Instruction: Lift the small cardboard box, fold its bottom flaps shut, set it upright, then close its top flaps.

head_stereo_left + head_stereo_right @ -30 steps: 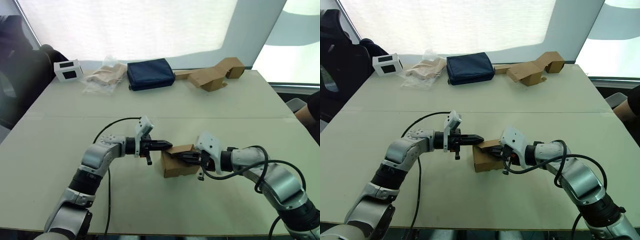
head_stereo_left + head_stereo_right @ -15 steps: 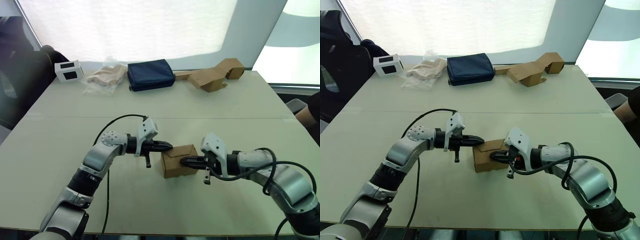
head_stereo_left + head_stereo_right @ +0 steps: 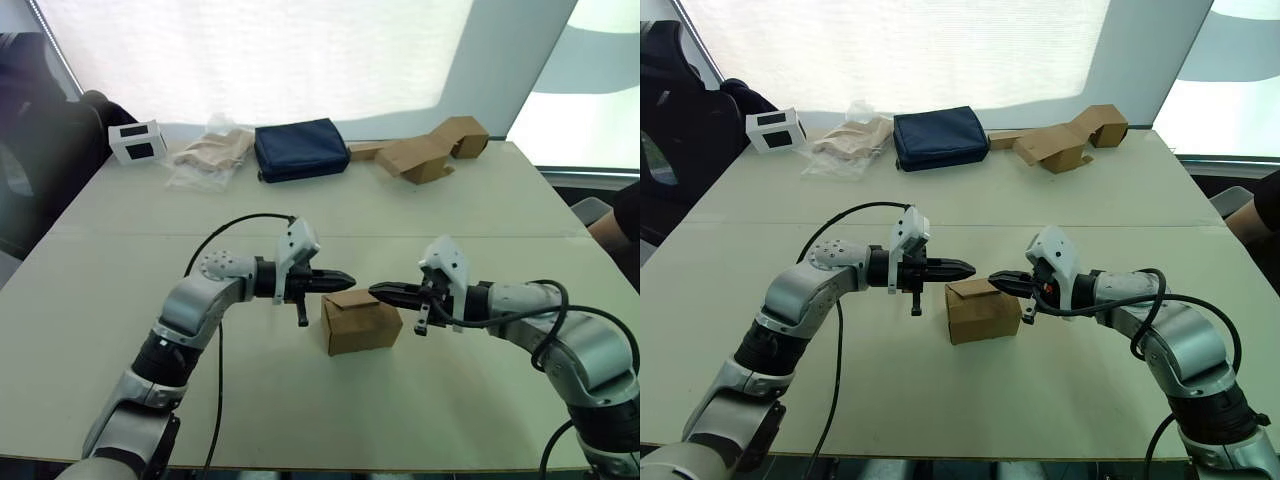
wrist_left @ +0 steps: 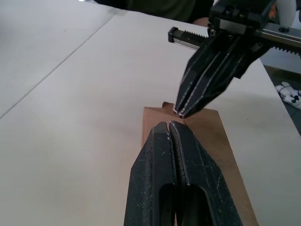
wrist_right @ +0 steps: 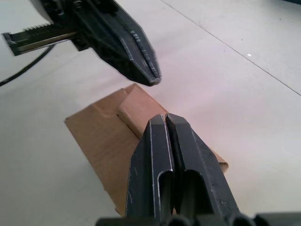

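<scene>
left eye view has the big pale table (image 3: pixel 480 215) taking up most of the scene. along its far edge, left to right: a small white box (image 3: pixel 137 141), a crinkly clear plastic bag (image 3: pixel 208 152), a navy blue pouch (image 3: pixel 300 148), and some tan zigzag cardboard pieces (image 3: pixel 425 150).

the small cardboard box (image 3: pixel 361 321) sits upright on the table in the near middle, right between the two arms, nothing gripping it. its top flaps (image 5: pixel 134 110) are folded down flat, though in the right wrist view one flap edge sticks up a bit at the seam.

left gripper (image 3: pixel 346 278) hovers just above the box's left top edge, fingers pressed fully together, holding nothing. right gripper (image 3: pixel 376 291) hovers just above the right top edge, also pinched completely closed and empty. the two tips point at each other over the box, near but apart. in the left wrist view the closed fingers (image 4: pixel 162 160) sit over the brown top with the other gripper's tip just beyond.
</scene>
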